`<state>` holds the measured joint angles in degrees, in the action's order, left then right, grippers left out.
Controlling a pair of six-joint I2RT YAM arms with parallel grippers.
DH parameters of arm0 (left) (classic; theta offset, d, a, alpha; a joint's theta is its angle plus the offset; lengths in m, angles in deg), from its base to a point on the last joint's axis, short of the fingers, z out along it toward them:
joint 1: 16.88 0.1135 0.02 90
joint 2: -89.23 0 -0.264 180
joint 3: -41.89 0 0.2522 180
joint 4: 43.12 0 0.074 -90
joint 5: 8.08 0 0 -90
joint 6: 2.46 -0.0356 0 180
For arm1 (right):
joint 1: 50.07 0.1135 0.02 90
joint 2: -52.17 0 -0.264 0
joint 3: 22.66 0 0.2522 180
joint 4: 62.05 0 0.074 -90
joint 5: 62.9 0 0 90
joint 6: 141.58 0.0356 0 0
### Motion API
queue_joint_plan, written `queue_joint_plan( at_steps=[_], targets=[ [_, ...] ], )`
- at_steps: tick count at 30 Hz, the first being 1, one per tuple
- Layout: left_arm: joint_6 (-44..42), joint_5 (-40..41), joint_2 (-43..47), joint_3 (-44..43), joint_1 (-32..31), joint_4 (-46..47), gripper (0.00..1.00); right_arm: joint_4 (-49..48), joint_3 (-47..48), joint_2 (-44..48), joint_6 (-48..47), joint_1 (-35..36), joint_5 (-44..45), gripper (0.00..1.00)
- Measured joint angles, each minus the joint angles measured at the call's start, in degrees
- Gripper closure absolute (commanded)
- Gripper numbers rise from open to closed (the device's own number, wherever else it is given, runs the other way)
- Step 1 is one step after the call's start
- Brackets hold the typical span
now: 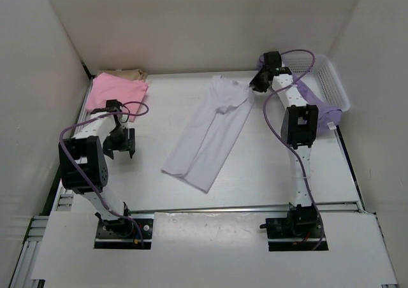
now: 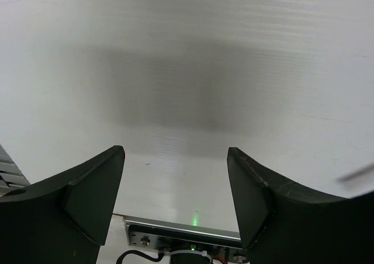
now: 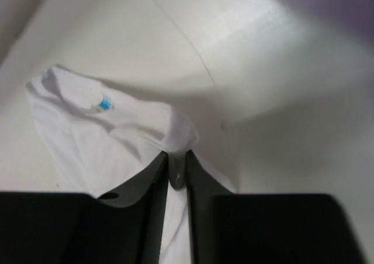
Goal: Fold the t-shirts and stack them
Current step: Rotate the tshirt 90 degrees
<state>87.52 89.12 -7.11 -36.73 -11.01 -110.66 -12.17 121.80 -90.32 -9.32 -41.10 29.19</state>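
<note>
Four shirts showed in the overhead view. The white shirt [image 1: 209, 134] lay flat and slantwise across the middle of the table [image 1: 280, 167], from upper centre down toward lower left. The pink shirt [image 1: 118, 92] sat in the upper left corner, with the tan shirt [image 1: 131, 75] just behind it and mostly hidden. The lavender shirt [image 1: 328, 115] lay at the upper right, in and over the near side of the white basket [image 1: 338, 84]. The left gripper [image 1: 120, 149] hung over bare table below the pink shirt, well apart from the white one. The right gripper [image 1: 257, 84] stood at the white shirt's upper right corner.

One left wrist view: left gripper [image 2: 175, 188] spread wide, nothing between its fingers, only bare table [image 2: 187, 71] beneath.

One right wrist view: right gripper [image 3: 175, 170] nearly closed, a fold of the white shirt [image 3: 105, 141] pinched between its fingers. A small blue tag [image 3: 105, 104] showed on the cloth at centre left. A blurred lavender patch filled the upper right corner.
</note>
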Motion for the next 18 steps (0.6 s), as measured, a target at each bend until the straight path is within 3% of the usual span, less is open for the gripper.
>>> queue_joint_plan(
  at_steps=[1,4,12,18],
  targets=[
    [0.0,-0.2,-0.31,-0.02,-0.63,-0.02,0.18,-1.42,2.82,-1.97,-0.44,-0.35,-1.14,0.5],
    [0.0,-0.83,-1.4,-0.04,-2.49,-0.11,0.18,-5.9,-1.31,-0.5,-0.52,-0.26,-3.93,0.4],
    [0.0,-1.99,-1.79,-1.07,-4.17,-1.57,0.18,-6.19,-18.05,13.4,-6.27,6.62,-5.01,0.35],
    [0.0,-1.03,3.19,-1.68,-4.22,-3.65,0.15,-7.08,-33.38,38.97,-8.55,14.05,2.21,0.35]
  ],
)
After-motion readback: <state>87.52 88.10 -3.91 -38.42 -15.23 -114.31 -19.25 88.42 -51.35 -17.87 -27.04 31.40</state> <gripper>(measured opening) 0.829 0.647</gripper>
